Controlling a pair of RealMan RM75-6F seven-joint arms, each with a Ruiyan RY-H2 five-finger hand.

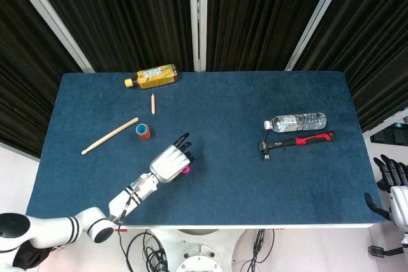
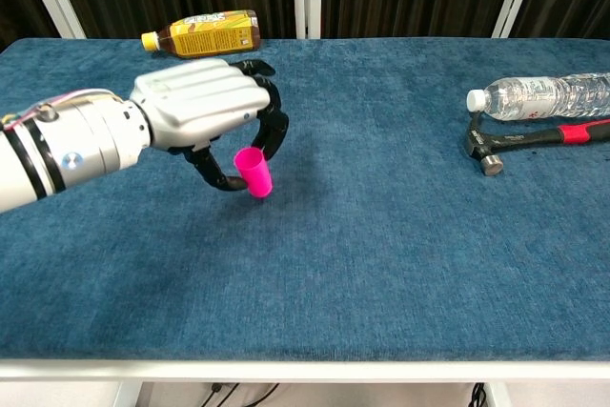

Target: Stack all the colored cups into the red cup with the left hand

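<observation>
The left hand (image 2: 202, 107) curled over the pink cup (image 2: 254, 172), its dark fingers (image 2: 274, 131) hooked down around the far side and the thumb bent in under the near side, so the cup was pinched between them and sat tilted, its open rim leaning toward the palm. Whether the cup's base rested on the blue table (image 2: 400, 235) or hung just above it could not be told. From the head view the same hand (image 1: 169, 164) covered nearly all of the cup, leaving only a sliver of pink (image 1: 185, 171) at the fingertips; the grip itself showed only from the chest view. The head view alone showed the red cup (image 1: 144, 132), with a blue one nested inside it, standing near the hand on the far left side, just beside a wooden stick (image 1: 109, 136). It also showed the right hand (image 1: 396, 192) off the table's right edge, fingers spread and holding nothing. Both views showed a yellow bottle (image 2: 202, 33) lying at the far edge.
</observation>
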